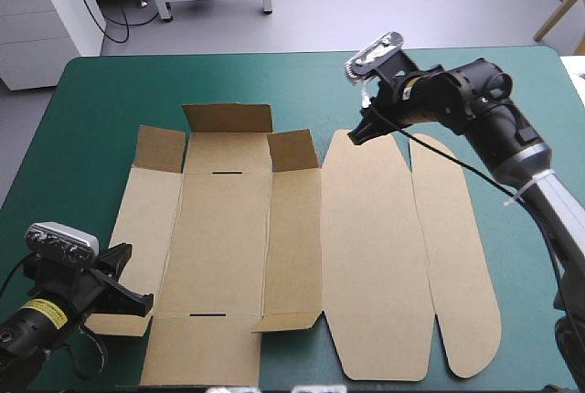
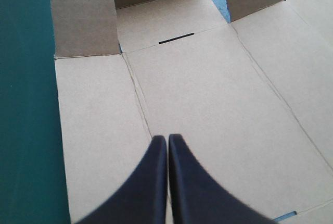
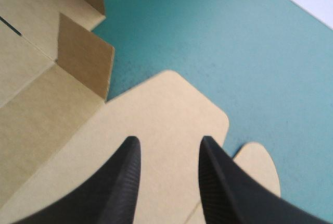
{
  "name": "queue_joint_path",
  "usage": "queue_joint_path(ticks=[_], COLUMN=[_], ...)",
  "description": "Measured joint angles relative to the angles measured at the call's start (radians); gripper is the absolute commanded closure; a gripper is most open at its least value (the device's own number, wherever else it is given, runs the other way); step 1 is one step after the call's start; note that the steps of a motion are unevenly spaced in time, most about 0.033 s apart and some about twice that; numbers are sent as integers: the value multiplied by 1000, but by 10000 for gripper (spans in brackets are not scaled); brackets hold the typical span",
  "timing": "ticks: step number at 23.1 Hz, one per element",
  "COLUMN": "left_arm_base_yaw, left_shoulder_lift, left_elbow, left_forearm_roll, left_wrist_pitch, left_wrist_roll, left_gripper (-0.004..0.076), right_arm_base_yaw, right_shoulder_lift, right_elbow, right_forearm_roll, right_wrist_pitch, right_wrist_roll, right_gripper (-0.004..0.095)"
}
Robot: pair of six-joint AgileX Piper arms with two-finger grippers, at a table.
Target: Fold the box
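Note:
The brown box lies as a flat cut sheet on the teal-green cover, with its small far flaps tilted up a little. Two long rounded panels extend from its right side. My left gripper sits at the sheet's near left corner. In the left wrist view that gripper is shut, its tips well above the box with nothing held. My right gripper hovers at the far end of the inner rounded panel. In the right wrist view this gripper is open over the box.
A band of teal-green cover runs between the sheet and the table's far and left edges. The outer rounded panel ends a short way from the table's right edge. Two narrow slots mark the middle panel.

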Motion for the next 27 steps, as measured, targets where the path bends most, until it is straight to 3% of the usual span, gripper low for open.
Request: queue_joint_path(ticks=[4, 10, 15, 21, 27], left_arm_base_yaw=[0, 0, 0, 0, 58], left_shoulder_lift=[52, 228, 448, 642, 698], left_elbow=[-42, -198, -416, -616, -637], left_forearm_roll=[32, 53, 67, 76, -16], left_wrist_pitch=[87, 221, 335, 442, 467], left_wrist_roll=[-1, -1, -1, 68, 153], left_gripper=[734, 734, 734, 708, 708], right_arm_base_yaw=[-93, -221, -309, -378, -383], right_shoulder_lift=[-25, -65, -103, -258, -445], right_elbow=[0, 0, 0, 135, 374], right_forearm_roll=[6, 116, 148, 154, 148], right_wrist_pitch=[84, 154, 274, 274, 223], right_wrist_roll=[39, 43, 16, 1, -1], right_gripper=[782, 928, 927, 927, 927])
